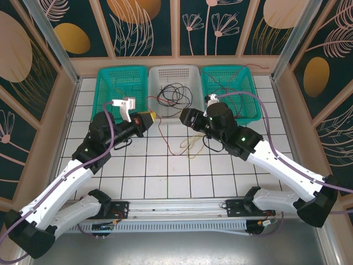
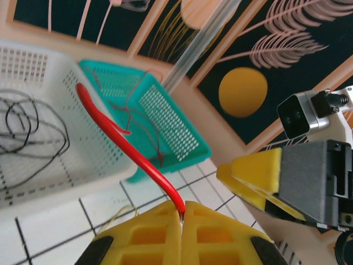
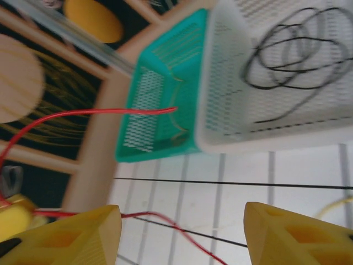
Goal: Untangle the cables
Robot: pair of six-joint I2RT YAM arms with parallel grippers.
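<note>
The sorting looks partly done, judging from how things lie; a bunch of black cables point(image 1: 172, 94) sits loosely coiled in the white basket point(image 1: 154, 74) in the middle, thin reddish wires point(image 1: 231, 91) lie in the right green basket point(image 1: 251, 88), and a few faint wires that look tan lie in the left green basket point(image 1: 105, 91), though they are too thin to read surely.

What is left is on the tiled table point(image 1: 165, 176) between the two arms; a red cable point(image 2: 129, 146) runs down from the left gripper point(image 2: 182, 215) across the tiles, and a yellow cable point(image 1: 190, 148) curls just in front of the right arm; whether these cross or knot each other cannot be told from above.

The left gripper's yellow fingers are pressed together on the red cable near one end, holding it up off the table in front of the white basket; the free end arcs up toward the basket's rim. The right gripper point(image 3: 182, 234) stands spread with nothing between its fingers; the red cable passes close by one finger without being pinched.

So the job is probably past halfway; the red cable has to be drawn clear of the yellow one and put down, then the yellow one too.
</note>
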